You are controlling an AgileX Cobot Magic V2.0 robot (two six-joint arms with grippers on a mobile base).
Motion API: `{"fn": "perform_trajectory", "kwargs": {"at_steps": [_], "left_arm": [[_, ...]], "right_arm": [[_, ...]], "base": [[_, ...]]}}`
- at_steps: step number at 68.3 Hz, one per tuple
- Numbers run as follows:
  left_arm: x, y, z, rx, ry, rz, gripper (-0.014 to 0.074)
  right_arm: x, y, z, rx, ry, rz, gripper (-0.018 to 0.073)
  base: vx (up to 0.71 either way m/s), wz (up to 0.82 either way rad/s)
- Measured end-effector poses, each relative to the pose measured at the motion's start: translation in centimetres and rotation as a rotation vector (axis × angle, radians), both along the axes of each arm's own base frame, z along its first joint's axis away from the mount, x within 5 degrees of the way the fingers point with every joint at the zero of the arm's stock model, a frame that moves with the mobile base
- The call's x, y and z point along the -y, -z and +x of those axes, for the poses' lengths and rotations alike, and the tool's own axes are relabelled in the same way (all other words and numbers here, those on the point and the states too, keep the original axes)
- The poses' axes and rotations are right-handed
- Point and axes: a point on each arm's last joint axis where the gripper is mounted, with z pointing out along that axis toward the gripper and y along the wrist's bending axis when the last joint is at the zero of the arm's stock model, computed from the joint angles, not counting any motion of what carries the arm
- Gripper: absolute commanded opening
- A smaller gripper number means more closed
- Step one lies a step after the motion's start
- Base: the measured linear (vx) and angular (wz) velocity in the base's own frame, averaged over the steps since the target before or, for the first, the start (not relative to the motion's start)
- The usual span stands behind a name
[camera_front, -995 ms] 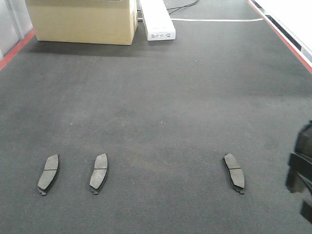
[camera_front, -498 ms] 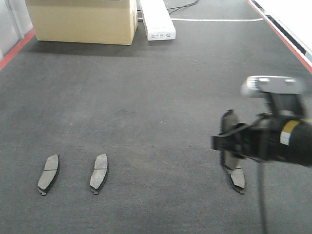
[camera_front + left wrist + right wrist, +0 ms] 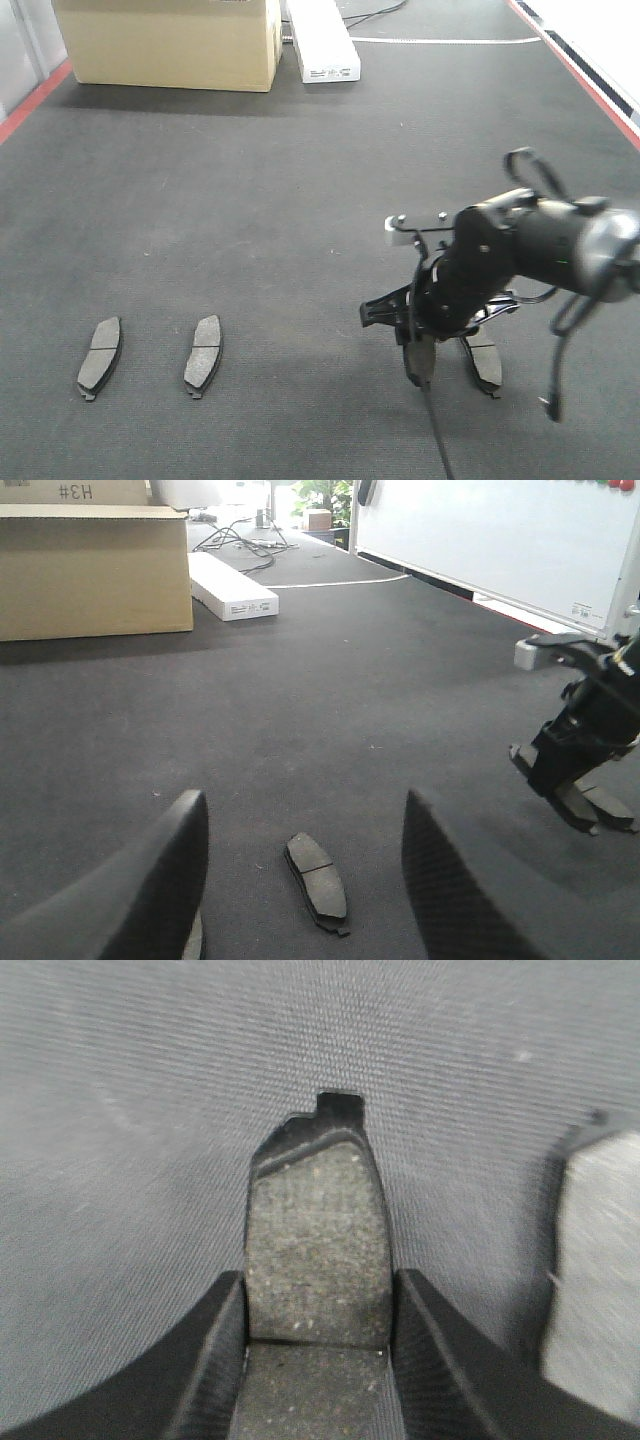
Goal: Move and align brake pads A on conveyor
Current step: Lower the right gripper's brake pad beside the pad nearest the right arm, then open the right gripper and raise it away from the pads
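Right gripper (image 3: 318, 1310) at lower right, fingers (image 3: 215, 1360) clamped on a brake pad (image 3: 318, 1250), poised just over conveyor (image 3: 300, 200) beside another pad (image 3: 484, 355), likely for alignment. Left gripper (image 3: 300, 880) wide open, empty.

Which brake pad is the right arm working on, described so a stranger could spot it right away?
Start on the dark conveyor and go to its right side, where the right end effector reaches down. The brake pad sits between its fingers, beside another pad lying flat. Unlike the two flat pads at the left, it is the only one gripped.
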Motion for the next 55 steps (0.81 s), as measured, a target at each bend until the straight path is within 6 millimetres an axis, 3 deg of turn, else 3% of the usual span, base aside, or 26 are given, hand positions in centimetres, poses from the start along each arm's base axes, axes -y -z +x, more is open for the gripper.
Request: {"fn": "perform_trajectory", "kwargs": {"at_steps": [12, 34, 45, 55], "left_arm": [[0.0, 0.0, 0.0, 0.000, 0.000, 0.000, 0.0426], [0.0, 0.0, 0.0, 0.000, 0.000, 0.000, 0.0426], [0.0, 0.0, 0.0, 0.000, 0.000, 0.000, 0.0426], [0.0, 0.0, 0.0, 0.000, 0.000, 0.000, 0.0426]], "right_arm": [[-0.7, 1.6, 1.6, -0.053, 0.001, -0.024, 0.0104], [-1.5, 3.4, 3.5, -0.147, 0.003, -0.068, 0.0388], [-1.7, 2.5, 4.0, -0.124, 0.004, -0.059, 0.0479], [-1.4, -0.3, 3.5, -0.077, -0.002, -0.056, 0.0484]], "base": [[0.00, 0.00], [0.00, 0.00], [0.00, 0.00], [0.00, 0.00]]}}
